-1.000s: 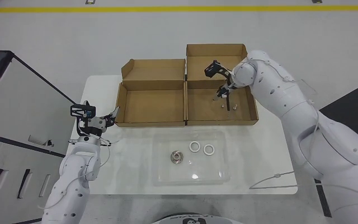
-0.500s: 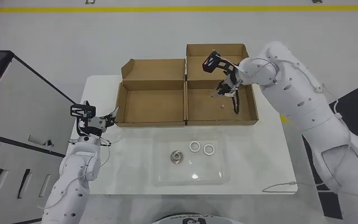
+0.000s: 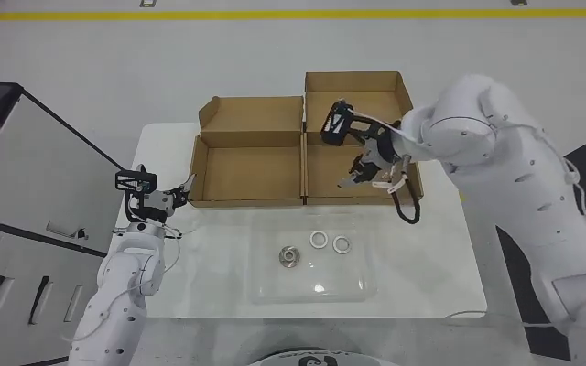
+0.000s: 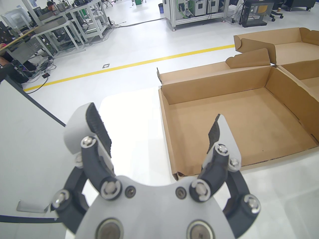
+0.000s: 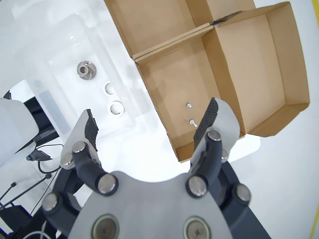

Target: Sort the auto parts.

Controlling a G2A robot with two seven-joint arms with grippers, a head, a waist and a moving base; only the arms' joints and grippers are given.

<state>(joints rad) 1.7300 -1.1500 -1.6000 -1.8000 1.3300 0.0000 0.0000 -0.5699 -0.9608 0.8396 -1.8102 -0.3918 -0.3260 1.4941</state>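
Hovering above the right-hand box (image 3: 320, 178), the right gripper (image 3: 364, 176) is spread and empty in the top view, with the clear tray (image 3: 265, 284) close by. Left wrist view: left gripper (image 4: 154, 111) parted and empty, left-hand box (image 4: 236, 115) ahead. Right wrist view: two small fasteners (image 5: 189, 105), probably screws, lie under the fingertips. For the next pick, centre over one white ring (image 5: 116, 107) before closing.

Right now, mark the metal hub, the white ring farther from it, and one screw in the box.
metal hub (image 5: 90, 72), right wrist view, its flange.
white ring (image 5: 110, 108), right wrist view, its band.
screw (image 5: 193, 123), right wrist view, its shaft.
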